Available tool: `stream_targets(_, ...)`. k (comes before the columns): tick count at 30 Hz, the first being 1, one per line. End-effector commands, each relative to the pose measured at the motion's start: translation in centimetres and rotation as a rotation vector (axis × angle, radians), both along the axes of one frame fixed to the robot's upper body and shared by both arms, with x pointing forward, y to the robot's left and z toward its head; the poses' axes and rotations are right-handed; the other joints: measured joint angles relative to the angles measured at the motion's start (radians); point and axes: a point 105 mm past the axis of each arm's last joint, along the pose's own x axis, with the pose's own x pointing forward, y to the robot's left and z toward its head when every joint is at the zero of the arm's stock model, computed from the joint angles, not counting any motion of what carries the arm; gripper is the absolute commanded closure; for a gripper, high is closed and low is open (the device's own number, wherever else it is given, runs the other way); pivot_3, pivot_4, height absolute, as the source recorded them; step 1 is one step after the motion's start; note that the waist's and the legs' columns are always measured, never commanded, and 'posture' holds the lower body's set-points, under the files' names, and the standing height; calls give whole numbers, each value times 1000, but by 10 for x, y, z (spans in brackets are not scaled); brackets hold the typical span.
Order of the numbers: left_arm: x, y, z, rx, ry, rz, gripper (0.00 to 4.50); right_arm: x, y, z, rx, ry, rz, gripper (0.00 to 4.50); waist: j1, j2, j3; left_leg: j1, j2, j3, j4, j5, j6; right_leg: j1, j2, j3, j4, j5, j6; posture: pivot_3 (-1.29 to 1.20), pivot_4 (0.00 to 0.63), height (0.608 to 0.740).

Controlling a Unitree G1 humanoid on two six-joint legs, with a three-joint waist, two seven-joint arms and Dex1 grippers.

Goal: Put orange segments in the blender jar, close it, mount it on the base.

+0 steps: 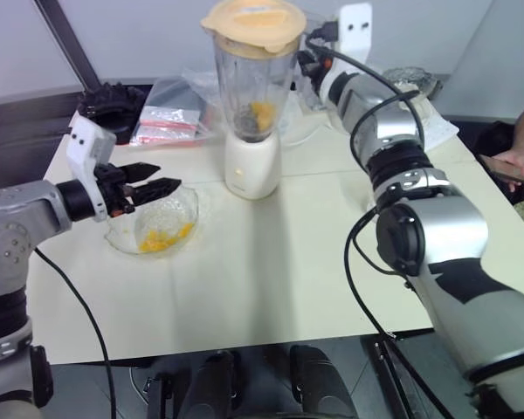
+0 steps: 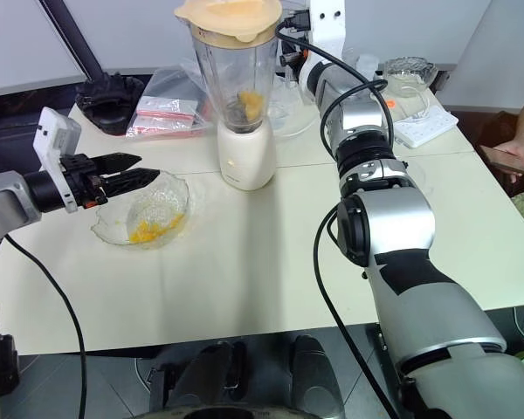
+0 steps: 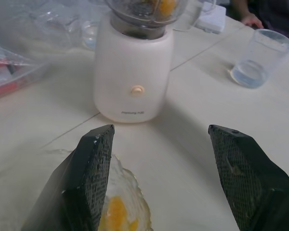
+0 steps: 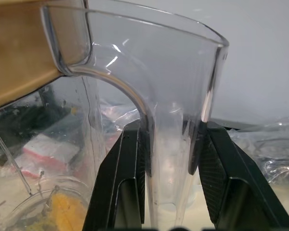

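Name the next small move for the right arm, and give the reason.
Probably open the right tool and back off the handle. The blender jar already sits on the base, lid on, orange segments inside, so nothing seems left to hold.

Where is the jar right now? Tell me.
The jar stands lidded on the base at the table's far middle, right of the bowl; the right gripper's fingers clamp its handle.

Small dark brand print on base (image 3: 133,113), too blurred to read
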Motion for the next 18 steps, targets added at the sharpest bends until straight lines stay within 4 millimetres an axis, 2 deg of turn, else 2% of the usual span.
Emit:
stream_targets(1, -3, -4, 9, -1, -52, -16, 1249, 0, -3, 3, -32, -24, -29, 3547, 2, 0, 0, 0, 0, 0, 0, 0, 0, 0, 0, 0, 0, 0, 0, 0, 150, 740)
stream_targets(18, -2, -8, 3, -2, -44, -12, 1249, 6, -7, -25, -78, 99, -90, 3547, 4, 0, 0, 2, 0, -2, 1, 0, 0, 3, 0, -1, 0, 0, 0, 0, 150, 740)
